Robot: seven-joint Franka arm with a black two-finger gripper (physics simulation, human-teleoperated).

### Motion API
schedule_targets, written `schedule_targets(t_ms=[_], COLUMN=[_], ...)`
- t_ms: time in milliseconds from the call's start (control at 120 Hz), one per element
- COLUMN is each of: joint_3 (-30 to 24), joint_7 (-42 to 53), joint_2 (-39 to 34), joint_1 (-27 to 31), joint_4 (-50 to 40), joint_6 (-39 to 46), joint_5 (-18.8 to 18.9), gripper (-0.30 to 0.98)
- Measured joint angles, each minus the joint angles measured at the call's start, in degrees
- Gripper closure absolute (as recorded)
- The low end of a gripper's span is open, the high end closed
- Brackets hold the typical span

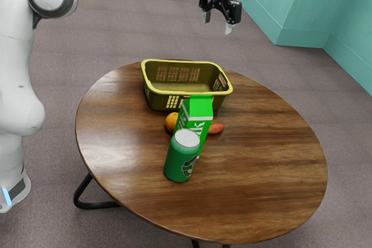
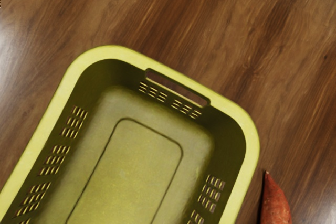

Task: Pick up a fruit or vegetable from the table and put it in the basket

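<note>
Have the end effector (image 1: 217, 24) high above the counter (image 1: 261, 161), pointing down, fingers parted by a clear gap, holding nothing. Look down from the hand onto the yellow-green basket (image 1: 180, 62), set upright on the counter with open top facing up. See bare floor inside it in the wrist view, along with slotted sides and a long handle opening in one short wall.

Find both the orange (image 1: 171, 122) and the reddish sweet potato (image 1: 217, 128) on the counter, outside the basket, near its long side toward the exterior camera. See the orange partly hidden behind the green milk carton (image 1: 200, 111), toward the exterior view's left. See the sweet potato lying flat, poking out past the carton toward the exterior view's right. In the wrist view, make out its pointed end just beside the basket's rim, apart from it.

Note the carton standing upright, overlapping the basket's near rim in the exterior view. Closer to the exterior camera, see a green can (image 1: 180, 161) with a pale lid, upright and covering part of the carton. Cannot tell of any contact between can and carton.

Around the round wooden counter, see gray floor (image 1: 116, 27), and beyond it a teal wall (image 1: 290, 4) toward the exterior view's upper right.
</note>
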Motion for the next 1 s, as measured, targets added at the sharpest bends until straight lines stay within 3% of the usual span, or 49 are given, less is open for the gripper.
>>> schedule_targets(t_ms=[942,1000], joint_3=[0.55,-1.36], joint_7=[-12.34,-12.70], joint_2=[0.06,2.41], joint_1=[-0.69,1.08], joint_4=[0.19,2.92], joint_6=[3.89,3.65], joint_5=[0.16,-0.10], gripper=[0.00,0.00])
